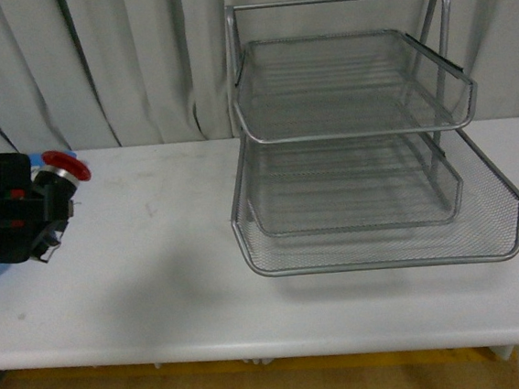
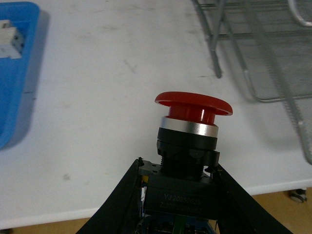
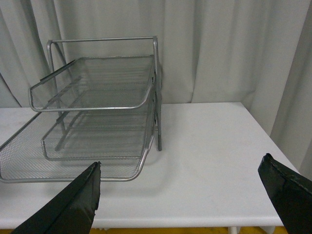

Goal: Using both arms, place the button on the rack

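one button (image 1: 62, 167), red round cap, silver ring, dark blocky body. one rack (image 1: 355, 135), silver wire mesh, two stacked tiers, tube frame. two grippers. one blue tray (image 2: 14, 73) holding one white blocky part (image 2: 9, 39).

left gripper (image 1: 45, 210) at far left of front view, well apart from rack's left side, black with red bits near wrist. pinching button by its dark body between both fingers (image 2: 119, 200), cap pointing away from the wrist and toward the table's far side. in left wrist view button (image 2: 192, 105) upright between the fingers, printed text on body too blurred to read, rack (image 2: 273, 63) off to one side and not touching it. held up off the table, shadow on the surface between it and rack.

right gripper (image 3: 180, 195) seen only in its own wrist view, fingers (image 3: 73, 204) spread wide, nothing between them. facing rack (image 3: 97, 109) from rack's right side, apart from it, no contact.

both rack tiers bare.

white table (image 1: 158, 287), a few faint scuffs left of rack. rack standing on it toward the back right. blue tray left of rack, beyond the button, only a sliver in front view. pale grey curtain (image 1: 136, 59) behind rack across the whole back. yellowish wood floor (image 1: 260, 387) below table's front edge.
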Controlling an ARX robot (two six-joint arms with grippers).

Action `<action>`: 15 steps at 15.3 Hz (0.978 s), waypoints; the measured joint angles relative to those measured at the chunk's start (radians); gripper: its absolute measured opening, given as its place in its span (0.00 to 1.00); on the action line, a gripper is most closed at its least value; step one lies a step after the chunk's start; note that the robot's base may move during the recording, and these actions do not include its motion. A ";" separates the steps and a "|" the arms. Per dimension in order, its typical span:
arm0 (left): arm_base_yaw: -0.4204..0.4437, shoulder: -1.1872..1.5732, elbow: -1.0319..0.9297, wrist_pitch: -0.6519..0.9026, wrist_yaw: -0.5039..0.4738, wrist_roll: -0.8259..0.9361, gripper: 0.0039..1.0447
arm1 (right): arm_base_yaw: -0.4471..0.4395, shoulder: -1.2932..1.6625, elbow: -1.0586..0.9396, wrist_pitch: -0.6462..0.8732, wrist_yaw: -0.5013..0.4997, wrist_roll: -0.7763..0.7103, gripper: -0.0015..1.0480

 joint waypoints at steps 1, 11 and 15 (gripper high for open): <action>-0.014 0.000 0.014 -0.011 0.000 -0.001 0.34 | 0.000 0.000 0.000 0.003 -0.001 0.000 0.94; -0.386 0.400 0.566 -0.137 0.024 -0.009 0.34 | 0.000 0.000 0.000 0.001 -0.001 0.000 0.94; -0.462 0.478 0.668 -0.180 0.038 0.032 0.34 | 0.000 0.000 0.000 0.001 -0.001 0.000 0.94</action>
